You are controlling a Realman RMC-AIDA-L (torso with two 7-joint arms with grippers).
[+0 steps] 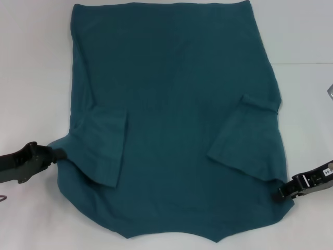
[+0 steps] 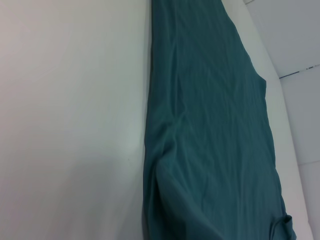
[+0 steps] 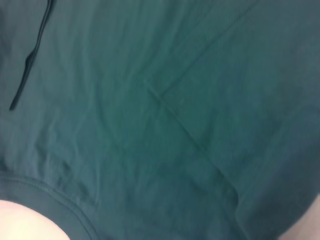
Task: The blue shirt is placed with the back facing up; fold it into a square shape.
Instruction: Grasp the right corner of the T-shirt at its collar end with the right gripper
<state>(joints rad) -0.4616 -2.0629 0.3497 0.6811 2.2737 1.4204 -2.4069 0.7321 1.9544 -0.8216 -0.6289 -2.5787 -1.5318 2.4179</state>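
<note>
Nearest the head camera: collar end of the blue shirt [image 1: 177, 104], plain side up, spread flat across the white table [image 1: 31, 78], both sleeves already folded inward. One shirt, one table, two grippers. Left gripper [image 1: 58, 154] at the shirt's left edge by the shoulder; right gripper [image 1: 281, 192] at the right edge near the folded sleeve. The left is gripping cloth; cannot tell whether the right is open or gripping cloth. Likely risk: uneven pulls from the two sides, dragging the sleeves open and skewing the fold.
</note>
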